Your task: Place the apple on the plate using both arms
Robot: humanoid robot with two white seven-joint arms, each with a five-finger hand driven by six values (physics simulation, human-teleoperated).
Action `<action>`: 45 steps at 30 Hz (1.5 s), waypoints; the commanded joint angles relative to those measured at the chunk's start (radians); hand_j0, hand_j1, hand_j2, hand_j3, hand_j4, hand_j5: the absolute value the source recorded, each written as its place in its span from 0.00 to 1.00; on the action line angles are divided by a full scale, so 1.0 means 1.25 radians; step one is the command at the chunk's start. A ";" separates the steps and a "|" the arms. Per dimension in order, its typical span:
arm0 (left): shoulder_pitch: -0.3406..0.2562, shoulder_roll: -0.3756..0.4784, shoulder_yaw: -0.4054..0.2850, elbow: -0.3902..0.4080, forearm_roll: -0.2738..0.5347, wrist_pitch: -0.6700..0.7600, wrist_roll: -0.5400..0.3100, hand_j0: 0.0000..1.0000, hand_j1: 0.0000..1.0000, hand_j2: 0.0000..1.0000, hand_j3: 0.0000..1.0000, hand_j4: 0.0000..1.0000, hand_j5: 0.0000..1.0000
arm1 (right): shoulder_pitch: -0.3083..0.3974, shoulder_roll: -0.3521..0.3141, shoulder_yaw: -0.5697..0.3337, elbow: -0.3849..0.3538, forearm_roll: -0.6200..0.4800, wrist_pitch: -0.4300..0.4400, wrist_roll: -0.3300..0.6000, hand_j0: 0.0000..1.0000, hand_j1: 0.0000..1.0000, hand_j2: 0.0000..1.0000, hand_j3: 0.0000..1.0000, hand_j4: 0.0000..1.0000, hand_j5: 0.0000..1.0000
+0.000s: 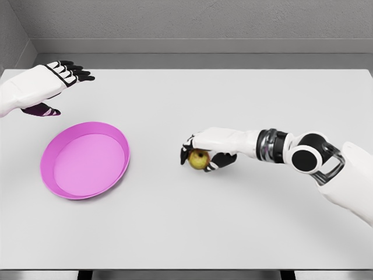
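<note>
apple (199,158) — right of centre on worktop (233,221), fingers of right hand (201,153) curled around it | plate (85,160) — well apart to left, empty | left hand (49,84) — far left beyond plate, fingers spread, holding nothing, nearer plate than apple

Both arms wear smooth white shells. The right hand (204,153) has a white back and black finger joints; behind its wrist sits a ribbed silver-and-black cuff, then a black round joint with a white disc — beyond that, a broad white forearm. The left hand (55,81) shows white-and-black segmented fingers and a dark purple thumb
</note>
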 commanded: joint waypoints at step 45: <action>-0.291 -0.188 -0.457 -0.212 -0.160 0.001 -0.052 1.00 1.00 1.00 1.00 1.00 1.00 | 0.302 -0.270 -0.616 0.000 -0.011 -0.208 -0.002 1.00 1.00 1.00 1.00 1.00 1.00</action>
